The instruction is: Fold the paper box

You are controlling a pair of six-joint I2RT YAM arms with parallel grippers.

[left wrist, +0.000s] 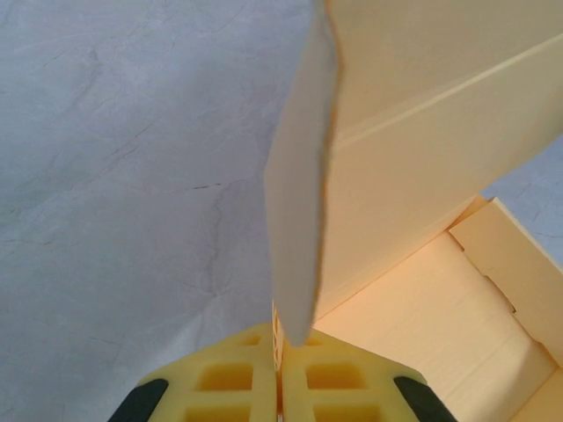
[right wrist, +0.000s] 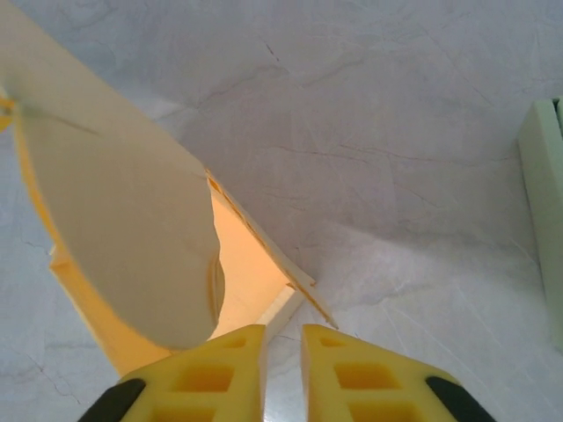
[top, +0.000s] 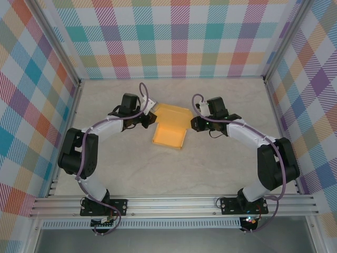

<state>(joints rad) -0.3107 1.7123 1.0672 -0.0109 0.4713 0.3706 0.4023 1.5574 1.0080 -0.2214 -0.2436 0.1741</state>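
From the top external view, the paper box (top: 169, 132) lies open near the middle of the table (top: 221, 168), a little toward its far edge. The left gripper (top: 149, 113) is at the box's far-left corner and the right gripper (top: 193, 120) at its right side. With an arm on each side, uneven pulls could drag or twist the light box across the smooth surface instead of creasing it. At the left wrist, the yellow fingers (left wrist: 227, 380) are pressed together on the lower end of an upright flap (left wrist: 299, 202), which rises edge-on from between them. The grip is near the paper's edge, so a sharp lift could slip off, tear the flap or bend it away from its score line. At the right wrist, the fingers (right wrist: 211, 374) stand with a narrow slit between them beside a thin side wall (right wrist: 295, 281). Whether paper is caught in that slit cannot be told. A rounded flap (right wrist: 114, 229) hangs just left of them, outside the slit. If they close on nothing, this side would go unsupported; if they catch the wall askew, it could crumple.
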